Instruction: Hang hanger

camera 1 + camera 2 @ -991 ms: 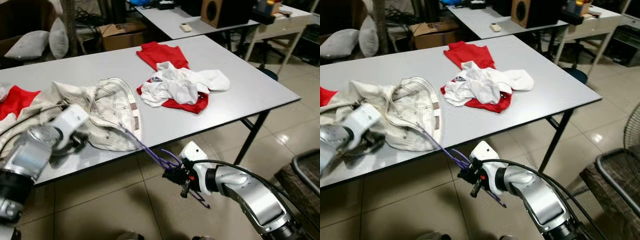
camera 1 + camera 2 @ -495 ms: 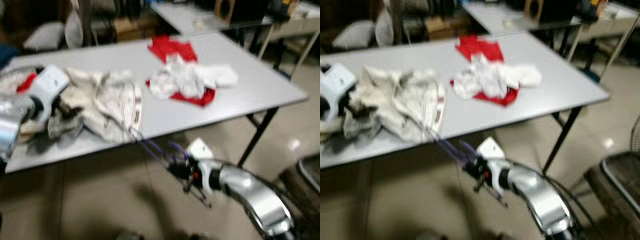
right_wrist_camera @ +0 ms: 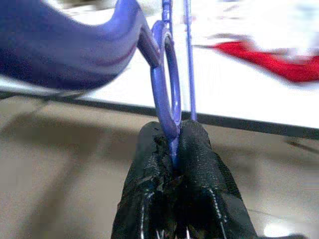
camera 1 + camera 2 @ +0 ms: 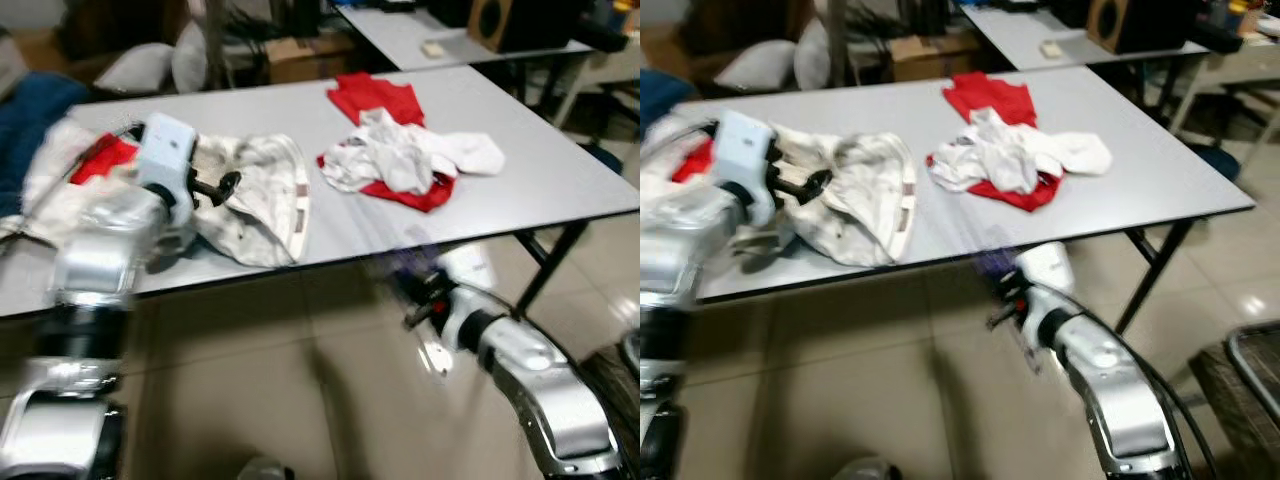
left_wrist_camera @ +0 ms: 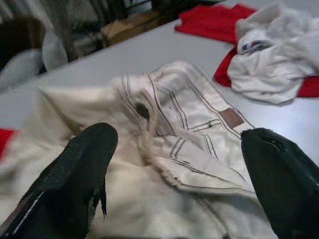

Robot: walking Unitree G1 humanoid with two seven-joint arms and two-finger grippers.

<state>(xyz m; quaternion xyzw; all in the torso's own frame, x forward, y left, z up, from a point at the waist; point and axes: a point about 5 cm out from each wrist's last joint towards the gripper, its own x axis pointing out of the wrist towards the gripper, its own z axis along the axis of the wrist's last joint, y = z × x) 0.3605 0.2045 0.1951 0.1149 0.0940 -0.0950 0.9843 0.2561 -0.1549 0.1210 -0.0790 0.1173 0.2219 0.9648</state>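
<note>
Hanger (image 3: 164,74), purple plastic: being carried by the right gripper (image 3: 172,149), whose two black fingers are pinching shut on its thin lower loop. It is sitting below the near edge of the grey table (image 4: 560,170), right of centre, above the tiled floor (image 4: 250,400); in the head views it is showing only as a purple blur.

Left gripper (image 5: 179,164): hovering over the cream trousers (image 5: 189,129) at the table's near left, fingers spread wide and holding nothing.

Other items lying on the table: a white and red clothes heap (image 4: 410,160) at centre right, a red garment (image 4: 105,160) at far left.

Status: hanger appears picked up and in transit; no rail or hook is visible, so the hanging itself is judged still outstanding.
</note>
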